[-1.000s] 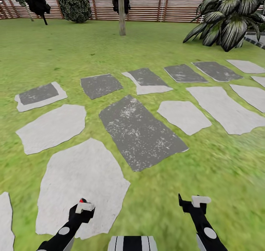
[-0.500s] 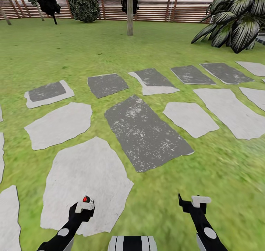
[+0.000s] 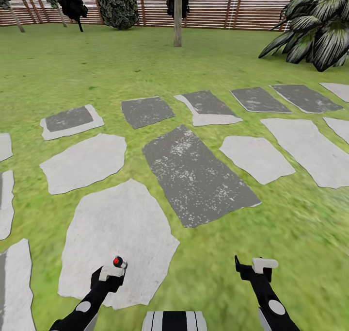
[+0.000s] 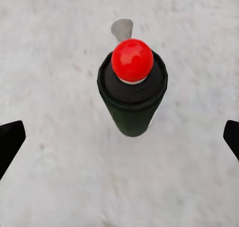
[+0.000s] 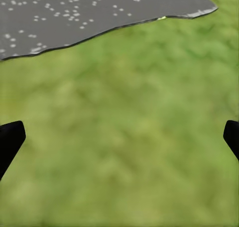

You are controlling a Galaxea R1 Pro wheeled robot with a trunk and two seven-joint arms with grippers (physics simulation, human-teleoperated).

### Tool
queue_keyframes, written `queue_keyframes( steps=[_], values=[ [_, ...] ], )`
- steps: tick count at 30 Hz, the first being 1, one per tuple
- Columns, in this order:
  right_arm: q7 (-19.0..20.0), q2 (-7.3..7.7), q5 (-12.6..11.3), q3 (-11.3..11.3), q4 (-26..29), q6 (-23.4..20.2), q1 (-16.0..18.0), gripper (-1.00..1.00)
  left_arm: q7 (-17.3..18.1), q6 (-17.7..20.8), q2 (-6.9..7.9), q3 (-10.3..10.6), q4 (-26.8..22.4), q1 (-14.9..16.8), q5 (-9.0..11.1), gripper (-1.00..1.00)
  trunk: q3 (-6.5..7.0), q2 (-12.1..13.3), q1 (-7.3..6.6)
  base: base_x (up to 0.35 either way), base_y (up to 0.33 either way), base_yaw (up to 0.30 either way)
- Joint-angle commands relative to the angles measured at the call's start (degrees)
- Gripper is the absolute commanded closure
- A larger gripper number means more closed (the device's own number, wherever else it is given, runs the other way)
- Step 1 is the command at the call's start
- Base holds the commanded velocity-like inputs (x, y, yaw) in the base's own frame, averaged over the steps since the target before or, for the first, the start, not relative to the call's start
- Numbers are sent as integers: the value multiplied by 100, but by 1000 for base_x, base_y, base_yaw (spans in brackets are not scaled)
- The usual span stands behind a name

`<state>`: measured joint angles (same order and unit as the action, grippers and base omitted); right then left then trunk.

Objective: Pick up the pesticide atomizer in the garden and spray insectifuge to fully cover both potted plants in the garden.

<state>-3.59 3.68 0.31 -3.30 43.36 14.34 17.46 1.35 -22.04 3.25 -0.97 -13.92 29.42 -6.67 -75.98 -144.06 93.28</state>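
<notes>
Pesticide atomizer (image 4: 132, 95): apparently this dark cylinder with red knob, between spread left gripper (image 3: 114, 269) fingers, over pale stepping stone (image 3: 116, 224); I cannot confirm grip. Right gripper (image 3: 251, 265) spread, empty, above lawn (image 5: 124, 137). Spraying both plants outstanding.

Stepping stones (image 3: 118, 239): matt, rough pale stone; darker slabs (image 3: 196, 175) speckled and gritty. Lawn (image 3: 291, 234): soft, matt grass. Fence (image 3: 213, 10): brown wooden slats. Atomizer (image 4: 132, 90): matt dark body, glossy red smooth button.
</notes>
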Motion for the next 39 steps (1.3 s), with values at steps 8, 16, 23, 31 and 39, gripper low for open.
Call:
queue_keyframes(
  steps=[8, 16, 23, 31, 39],
  values=[
    [-19, 1, 4, 5, -2, 16, -2, -100, 0, -46, 0, -17, 6, 1, -36, -100, -195, -12, 20, 0, 0, 2],
    [-19, 3, 0, 5, 5, 16, 0, -100, -3, -57, 0, -17, 12, -6, -28, -100, -320, -16, 27, 0, 0, 0],
    [-14, 1, -4, 5, -3, 16, -2, -100, -12, -56, 1, -17, 9, -7, -24, -100, -335, -16, 27, 80, 0, 0],
    [-18, 1, -4, 5, -10, 16, -1, -100, -20, -55, 0, -17, 12, -11, -19, -100, -336, -16, 27, 32, 0, 12],
    [-18, 1, -4, 5, -5, 16, 1, -100, -20, -55, 0, -17, 12, -12, -19, -100, -336, -16, 27, 60, -37, 76]
  ],
)
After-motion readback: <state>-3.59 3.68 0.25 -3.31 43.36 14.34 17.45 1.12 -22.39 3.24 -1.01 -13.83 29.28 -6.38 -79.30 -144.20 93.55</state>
